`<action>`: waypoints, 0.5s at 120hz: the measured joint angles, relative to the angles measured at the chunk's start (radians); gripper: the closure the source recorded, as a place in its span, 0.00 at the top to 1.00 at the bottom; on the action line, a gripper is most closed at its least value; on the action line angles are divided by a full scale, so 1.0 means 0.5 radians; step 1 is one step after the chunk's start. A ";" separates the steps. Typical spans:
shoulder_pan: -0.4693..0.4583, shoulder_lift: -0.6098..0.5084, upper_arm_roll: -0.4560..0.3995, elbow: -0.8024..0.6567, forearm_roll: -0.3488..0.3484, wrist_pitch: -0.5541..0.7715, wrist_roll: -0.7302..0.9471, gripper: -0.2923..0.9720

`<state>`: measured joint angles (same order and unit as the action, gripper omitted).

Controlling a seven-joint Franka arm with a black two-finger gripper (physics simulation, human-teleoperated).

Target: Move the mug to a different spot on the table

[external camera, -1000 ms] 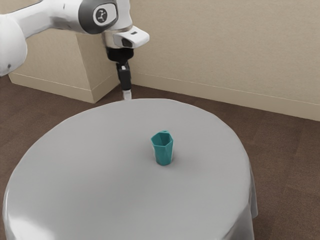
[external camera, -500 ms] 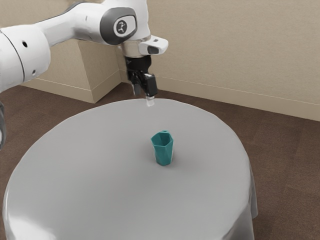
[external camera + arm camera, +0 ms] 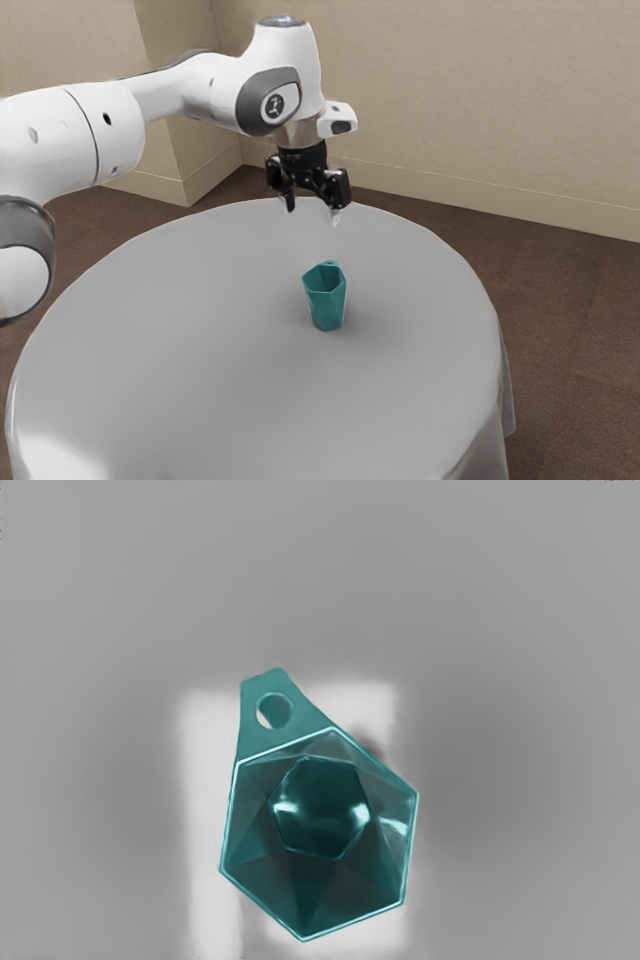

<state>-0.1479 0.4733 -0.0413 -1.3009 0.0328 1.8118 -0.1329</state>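
Jaws spread above upright teal hexagonal mug.

Arm outstretched, jaws spread apart, pointing down

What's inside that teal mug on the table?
Nothing: the wrist view looks straight down into the mug and shows its bare hexagonal bottom. The patch of table beneath it is covered.

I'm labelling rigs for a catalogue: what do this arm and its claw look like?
The glossy white robot arm is built from rounded, tube-like segments. It has a round grey joint cap bearing a small white mark, and a dark grey band nearer its base. The black two-finger claw ends in pale fingertips.
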 joint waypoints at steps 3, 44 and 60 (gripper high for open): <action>0.002 0.023 0.001 0.001 0.003 0.020 -0.037 0.77; 0.010 0.261 0.054 0.020 0.067 0.282 -0.416 0.77; 0.014 0.332 0.053 0.024 0.026 0.384 -0.518 0.77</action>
<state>-0.1408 0.6391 -0.0149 -1.2891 0.0458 2.0040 -0.3917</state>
